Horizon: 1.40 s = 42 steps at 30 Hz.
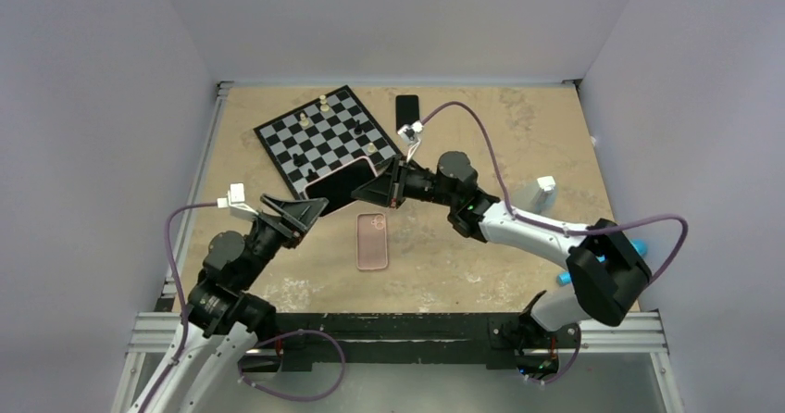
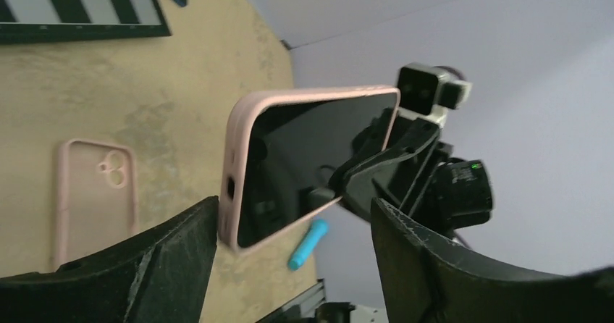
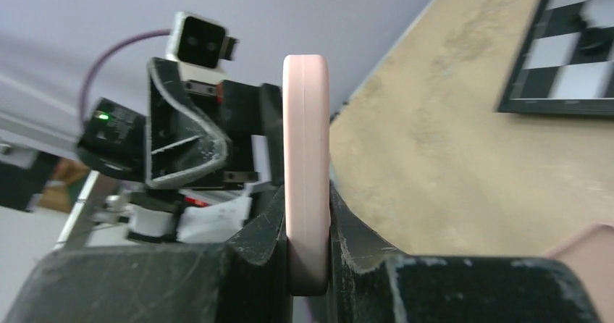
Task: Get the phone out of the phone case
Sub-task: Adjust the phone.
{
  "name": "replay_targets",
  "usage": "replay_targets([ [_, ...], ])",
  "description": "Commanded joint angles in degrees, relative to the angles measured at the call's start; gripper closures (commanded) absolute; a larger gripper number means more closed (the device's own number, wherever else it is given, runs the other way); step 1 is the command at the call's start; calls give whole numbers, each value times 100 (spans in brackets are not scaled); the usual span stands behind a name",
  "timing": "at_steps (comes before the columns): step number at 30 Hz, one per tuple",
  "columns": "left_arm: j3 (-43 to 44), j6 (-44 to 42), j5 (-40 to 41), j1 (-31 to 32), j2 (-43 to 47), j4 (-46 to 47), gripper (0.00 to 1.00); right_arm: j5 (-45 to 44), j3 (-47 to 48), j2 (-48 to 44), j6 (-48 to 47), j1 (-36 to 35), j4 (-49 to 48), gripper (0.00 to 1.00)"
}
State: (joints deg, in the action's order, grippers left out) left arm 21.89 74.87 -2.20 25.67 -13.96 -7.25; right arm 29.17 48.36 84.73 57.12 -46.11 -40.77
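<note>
Above the desk [image 1: 518, 135], by the chessboard's [image 1: 324, 140] near edge, the right jaws were clamped on the bare pink-edged phone, held in the air; the left jaws stood spread wide near its free end.

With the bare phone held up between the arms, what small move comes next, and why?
Probably ease the left gripper forward and close it on the free end of the bare phone. The right gripper is clamped across its thickness, holding it above the table, while the left gripper is open with that end ahead between its fingers.
</note>
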Motion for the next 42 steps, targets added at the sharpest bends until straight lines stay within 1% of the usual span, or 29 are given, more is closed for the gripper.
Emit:
replay_targets([
  [1,781,-1369,433,21,142,-2377,20,318,218,-909,-2158,552,973,100],
  [3,971,-1989,751,21,106,-2628,20,161,145,-1315,-2960,569,1704,100],
  [4,1016,-2257,722,18,55,-2535,21,165,230,-1429,-3320,568,2206,100],
  [5,1080,-2540,605,21,-58,-2380,23,157,350,-1488,-3645,574,2700,100],
  [6,1179,-2832,424,19,-206,-2237,28,154,448,-1523,-3881,569,3103,100],
  [7,1324,-3127,132,20,-415,-2056,32,134,541,-1536,-4069,568,3463,100],
  [8,1428,-3472,-203,20,-671,-1808,33,-9,647,-1524,-4179,575,3802,100],
  [10,1734,-4013,-886,17,-1327,-1561,32,-195,841,-1463,-4476,583,4448,100],
  [11,1896,-4223,-1451,17,-1773,-1457,31,-88,906,-1443,-4602,572,4603,100],
  [14,2282,-4532,-2625,10,-2490,-1127,25,276,954,-1414,-4757,568,4693,100],
  [16,2561,-4675,-2881,8,-2781,-1264,16,496,1088,-1325,-4980,568,4967,100],
  [17,2652,-4700,-2961,8,-2873,-1292,14,741,1130,-1264,-5055,566,5030,100],
  [20,2769,-4852,-3461,8,-3137,-1266,16,1320,1152,-1113,-5164,567,5036,100],
  [24,3012,-5145,-3955,17,-3578,-1617,17,2281,1169,-891,-5154,560,4871,100],
  [27,3052,-5272,-4651,25,-3859,-1607,17,2644,1163,-742,-5227,560,4879,100],
  [31,3064,-5401,-4899,34,-4098,-1687,17,3082,1170,-595,-5247,559,4843,100],
  [34,3036,-5439,-4844,34,-4188,-1760,18,3212,1227,-554,-5307,564,4910,100],
  [36,2964,-5402,-4955,57,-4230,-1691,18,3300,1222,-569,-5268,559,4836,100],
  [39,2866,-5360,-5159,107,-4317,-1588,24,3577,1268,-504,-5169,544,4696,100],
  [40,2841,-5354,-5243,112,-4350,-1572,29,3631,1298,-475,-5141,536,4638,100],
  [42,2841,-5363,-5321,131,-4434,-1635,47,3769,1387,-410,-5122,512,4591,100],
])
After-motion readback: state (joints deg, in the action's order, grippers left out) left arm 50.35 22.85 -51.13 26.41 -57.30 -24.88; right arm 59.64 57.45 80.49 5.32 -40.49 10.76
